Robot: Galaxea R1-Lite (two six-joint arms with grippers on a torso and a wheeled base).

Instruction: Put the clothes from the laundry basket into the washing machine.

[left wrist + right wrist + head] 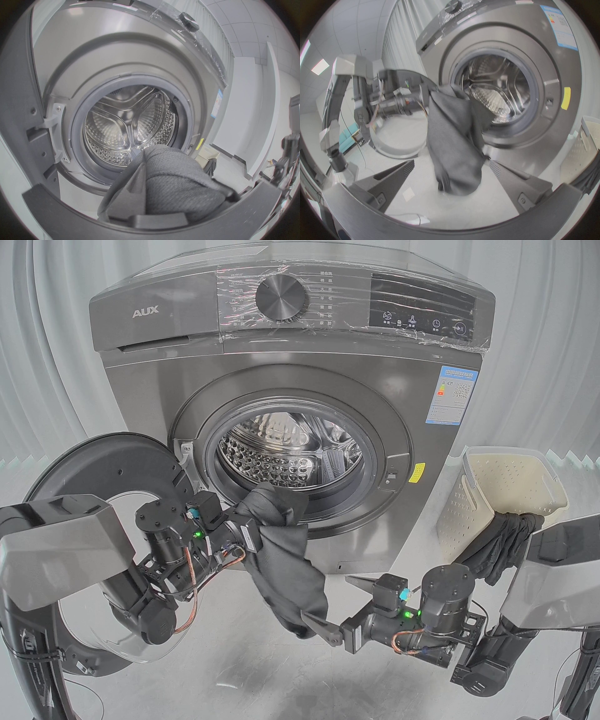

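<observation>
A dark grey garment (pixel 284 565) hangs from my left gripper (pixel 265 515), which is shut on its top end just in front of the lower left rim of the washing machine's drum opening (pixel 290 449). In the left wrist view the cloth (pixel 178 184) bunches over the fingers, with the shiny drum (pixel 125 125) beyond. My right gripper (pixel 337 609) stands open low on the floor side, its fingers (pixel 390 178) spread on either side of the garment's hanging bottom end (pixel 456 156). The cream laundry basket (pixel 512 484) stands right of the machine, with another dark garment (pixel 500 546) draped over its front rim.
The round machine door (pixel 106 471) stands swung open at the left, behind my left arm. The drum holds nothing that I can see. Grey floor (pixel 250 671) lies bare in front of the machine. Pale curtains hang behind.
</observation>
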